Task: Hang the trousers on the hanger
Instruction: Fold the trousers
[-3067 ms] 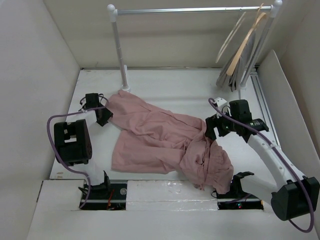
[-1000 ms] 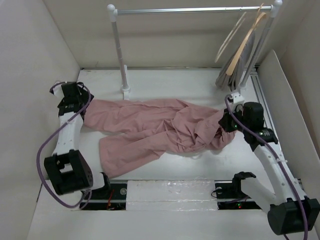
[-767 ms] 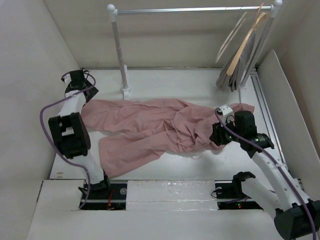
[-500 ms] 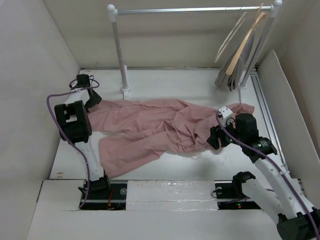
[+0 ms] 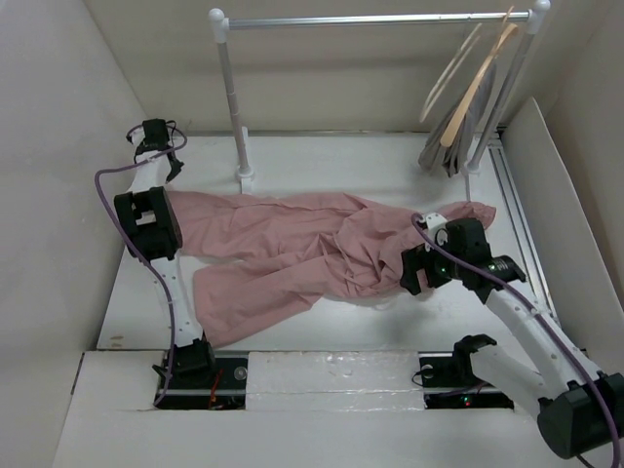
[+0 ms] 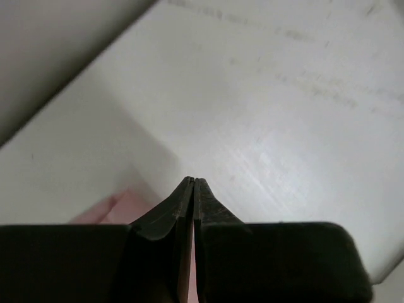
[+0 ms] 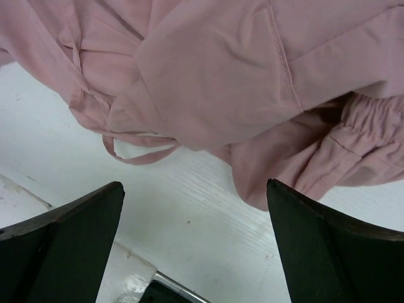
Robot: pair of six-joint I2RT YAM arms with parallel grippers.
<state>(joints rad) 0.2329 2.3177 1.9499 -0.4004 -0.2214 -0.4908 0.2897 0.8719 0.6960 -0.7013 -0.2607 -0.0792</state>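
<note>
Your left gripper (image 6: 192, 184) is clenched: its two dark, wedge-shaped fingers (image 6: 161, 221) meet in one thin seam with nothing pinched at the tips. Smooth white table (image 6: 284, 126) with a faint sheen lies ahead of those tips. A soft pink corner of the trousers (image 6: 120, 205) shows just below and to their left, apart from them. From above, this gripper (image 5: 153, 136) sits near the far left corner, beyond the leg ends.

Your right gripper (image 7: 194, 184) is released, its matte black fingers (image 7: 63, 240) splayed wide with only bare, lightly grained table (image 7: 208, 221) between them. Right in front of it lie the trousers (image 7: 221, 63): dusty-pink woven cloth, creased and folded over itself, with a stitched seam running across one fold. The gathered, ruched waist (image 7: 353, 136) bunches ahead of the right-hand finger. A thin drawstring (image 7: 139, 154) curls in a flat loop on the table ahead of the left-hand one. Neither finger touches the cloth.

In the top view the trousers (image 5: 292, 244) stretch flat from your right gripper (image 5: 414, 273) across towards your left arm, both long legs fanned out.

The hanger (image 5: 451, 73), a slim pale cream curve, hangs tilted on the metal rail (image 5: 370, 19), well beyond and above your right gripper. It hangs beside a broader tan hanger (image 5: 480, 83).
</note>
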